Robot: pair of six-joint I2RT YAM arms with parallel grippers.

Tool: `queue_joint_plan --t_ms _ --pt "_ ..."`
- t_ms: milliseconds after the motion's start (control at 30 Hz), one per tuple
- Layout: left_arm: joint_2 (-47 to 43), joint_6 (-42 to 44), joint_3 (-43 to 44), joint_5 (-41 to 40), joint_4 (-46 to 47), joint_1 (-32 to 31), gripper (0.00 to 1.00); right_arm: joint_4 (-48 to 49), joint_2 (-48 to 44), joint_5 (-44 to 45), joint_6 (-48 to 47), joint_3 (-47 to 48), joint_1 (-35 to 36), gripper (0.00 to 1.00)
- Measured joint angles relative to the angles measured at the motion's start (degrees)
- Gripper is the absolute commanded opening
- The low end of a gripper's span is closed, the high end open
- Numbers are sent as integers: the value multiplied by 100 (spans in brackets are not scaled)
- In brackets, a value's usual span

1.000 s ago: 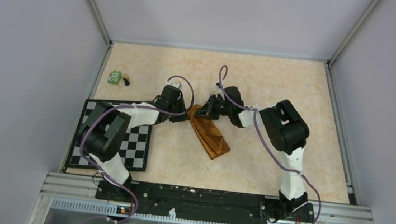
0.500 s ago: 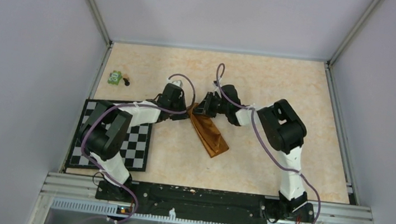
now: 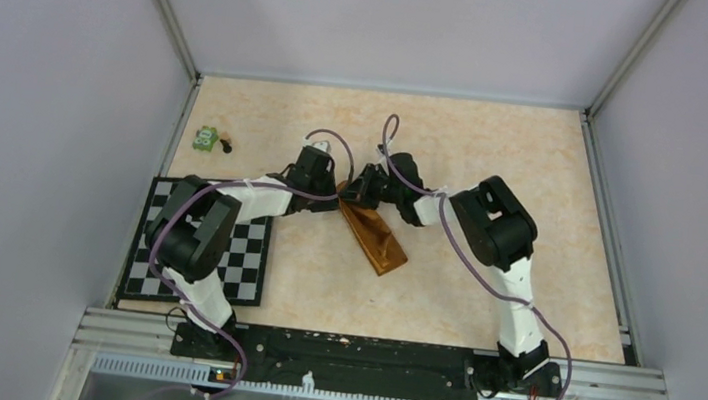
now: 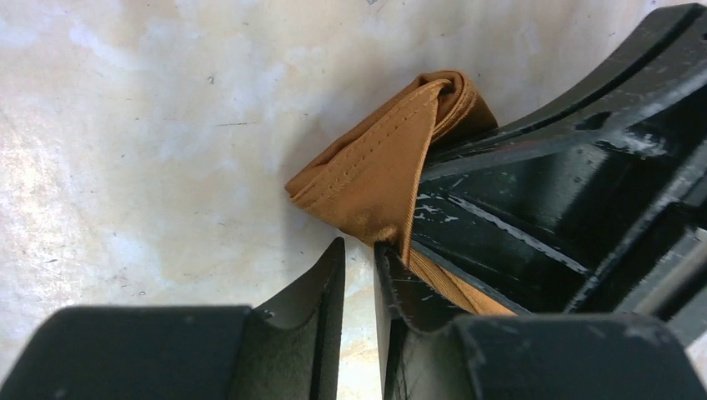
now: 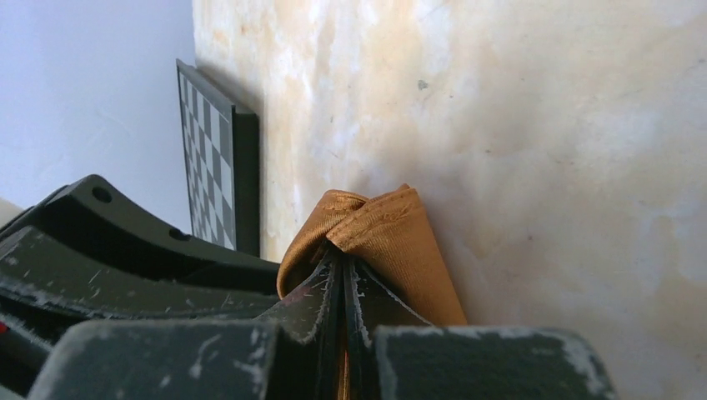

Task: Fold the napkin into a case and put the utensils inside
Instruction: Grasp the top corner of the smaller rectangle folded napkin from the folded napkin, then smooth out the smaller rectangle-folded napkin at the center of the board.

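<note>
The napkin's (image 3: 378,238) far end is hidden under the left gripper (image 3: 333,191) and right gripper (image 3: 348,195); the green object (image 3: 204,139) is too small to identify.

- Pale marbled tabletop (image 3: 496,156), walled on three sides.
- Folded rust-orange napkin (image 3: 378,240), a narrow strip near the middle.
- Checkered mat (image 3: 248,258), left of the napkin, nearer the arm bases.
- Small green toy (image 3: 204,139), far left of the napkin.

**Napkin tugged leftward**
The napkin (image 3: 376,238) has narrowed and shifted left; the right gripper (image 3: 350,196) has edged closer to the left gripper (image 3: 335,192).
</note>
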Motion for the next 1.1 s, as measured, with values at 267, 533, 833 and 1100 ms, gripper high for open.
queue_joint_plan --t_ms 267,533,833,1100 --pt "-372 116 -240 -61 -271 50 43 203 -345 -247 149 -621 -212 28" --pt "-981 83 -337 354 -555 376 32 -302 -1416 -623 -330 -1176 -544 8" --pt "-376 17 229 1001 -205 365 26 -177 -1285 -579 -249 -1399 -422 0" --pt "225 -70 236 1300 157 291 26 -179 -1010 -461 -173 -1425 -103 2"
